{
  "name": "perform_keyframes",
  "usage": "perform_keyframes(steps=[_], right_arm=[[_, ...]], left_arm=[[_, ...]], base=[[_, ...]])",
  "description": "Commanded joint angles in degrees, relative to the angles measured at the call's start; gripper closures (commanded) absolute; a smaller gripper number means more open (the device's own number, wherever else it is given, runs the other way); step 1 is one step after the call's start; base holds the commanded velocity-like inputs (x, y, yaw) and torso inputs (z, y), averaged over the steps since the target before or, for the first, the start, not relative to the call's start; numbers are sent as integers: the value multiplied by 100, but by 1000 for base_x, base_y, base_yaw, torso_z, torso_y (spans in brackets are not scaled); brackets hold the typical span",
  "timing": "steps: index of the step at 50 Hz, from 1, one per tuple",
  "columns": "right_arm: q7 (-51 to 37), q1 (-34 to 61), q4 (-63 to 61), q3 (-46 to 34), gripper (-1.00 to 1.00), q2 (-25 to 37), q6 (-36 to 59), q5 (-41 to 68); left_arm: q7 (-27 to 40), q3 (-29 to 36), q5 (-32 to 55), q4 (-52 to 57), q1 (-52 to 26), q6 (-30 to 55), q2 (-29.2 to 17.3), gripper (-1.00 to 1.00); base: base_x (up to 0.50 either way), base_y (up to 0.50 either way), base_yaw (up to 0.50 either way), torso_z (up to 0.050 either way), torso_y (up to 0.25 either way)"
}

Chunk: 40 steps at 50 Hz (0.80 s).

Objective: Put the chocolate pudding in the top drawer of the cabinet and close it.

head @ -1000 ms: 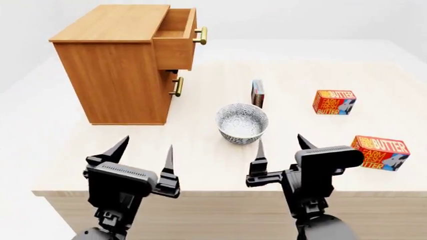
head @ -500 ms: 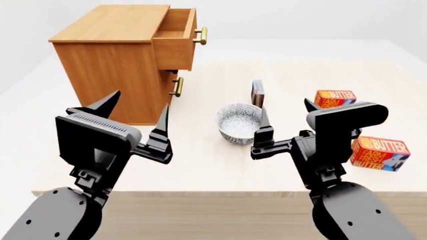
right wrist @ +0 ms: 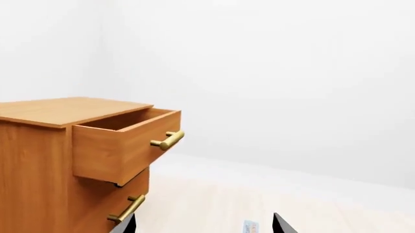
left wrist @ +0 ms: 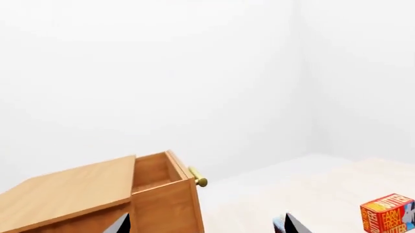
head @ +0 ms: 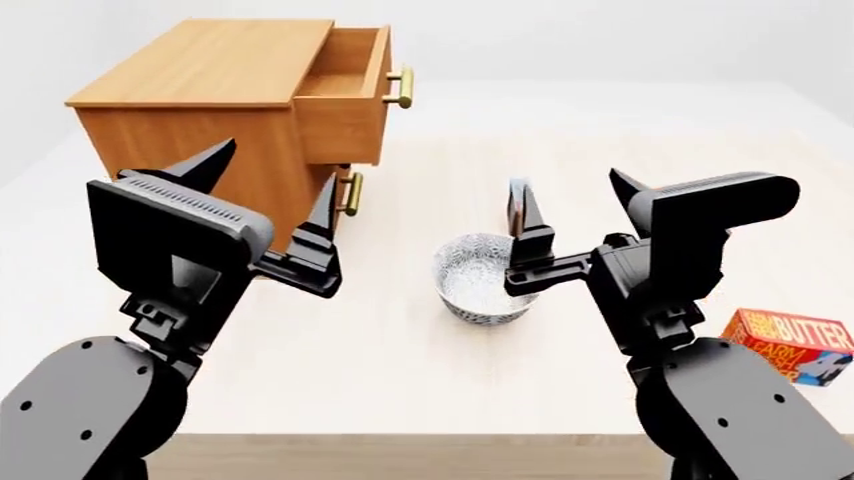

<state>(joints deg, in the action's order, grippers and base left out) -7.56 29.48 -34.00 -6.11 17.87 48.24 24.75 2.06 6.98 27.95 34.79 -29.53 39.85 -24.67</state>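
chocolate pudding: the chocolate pudding (head: 514, 203) stands on edge on the counter (head: 400, 340), just behind the bowl (head: 485, 277) and to the right of the cabinet (head: 200, 110). Untouched; nothing grips it.
top drawer: the top drawer (head: 347, 90) is pulled out, interior open to above; no contents visible. The lower drawer (right wrist: 126, 201) is shut.
change: compared with a second ago, both arms have risen from low at the near counter edge to roughly bowl height, and the head view has shifted, so the cabinet sits larger and further left.
left hand: the left hand (head: 267, 200) hangs spread wide, empty, in front of the cabinet's side.
right hand: the right hand (head: 574, 205) is likewise spread wide and empty, now near the pudding, one fingertip overlapping it in the head view.
meaning: judged as the approach phase; grasp not yet begun, pudding still well apart from the drawer.
hidden: the right hand's fingertip covers part of the pudding; the far butter box is behind the right arm; the near butter box (head: 790, 345) is partly cut off.
wrist views: only fingertip points show at the frame edge; the right wrist view shows just a sliver of the pudding (right wrist: 251, 225); the left shows a butter box (left wrist: 388, 218), cropped.
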Motion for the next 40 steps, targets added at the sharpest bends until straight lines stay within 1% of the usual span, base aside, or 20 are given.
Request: perform_keyframes(steps=[1, 40], right_arm=[[50, -29, -87, 127, -100, 93, 40, 140], [-26, -18, -141, 108, -100, 167, -26, 207]], left_arm=[[-42, 6, 97, -37, -135, 63, -9, -100], [36, -140, 455, 214, -217, 310, -106, -100]], base=[[312, 0, 0, 0, 0], [313, 0, 0, 0, 0]])
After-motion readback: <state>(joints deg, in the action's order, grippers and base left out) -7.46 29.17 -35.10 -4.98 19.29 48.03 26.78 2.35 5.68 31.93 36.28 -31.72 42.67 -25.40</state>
